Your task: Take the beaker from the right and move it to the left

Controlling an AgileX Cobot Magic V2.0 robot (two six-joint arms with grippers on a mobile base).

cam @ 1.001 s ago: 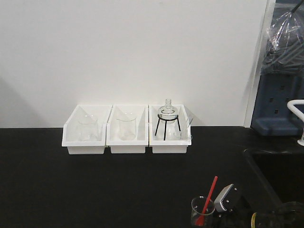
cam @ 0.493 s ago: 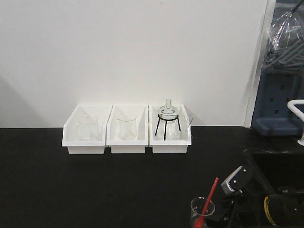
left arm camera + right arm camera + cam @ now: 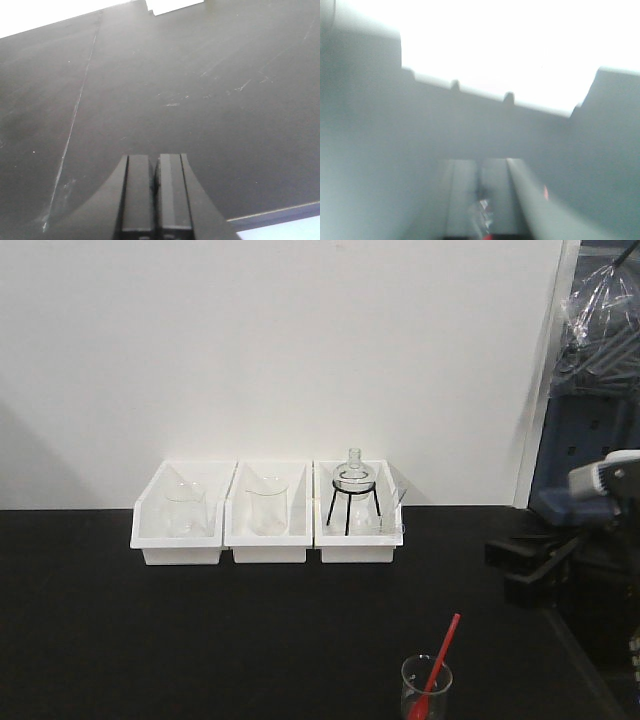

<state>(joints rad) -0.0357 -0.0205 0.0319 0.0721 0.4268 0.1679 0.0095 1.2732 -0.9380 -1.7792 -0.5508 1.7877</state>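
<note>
One beaker (image 3: 426, 687) with its red stick stands alone near the front of the black worktop (image 3: 200, 640); the wrist views show each end effector, left (image 3: 154, 172) and right (image 3: 481, 175), pressed together.

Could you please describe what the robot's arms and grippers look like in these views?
The left gripper has two flat, dark grey, rectangular fingers set on a flared black base. The right gripper looks similar but blurred. From the front, the right arm is black and blocky, with a pale grey cap.
</note>
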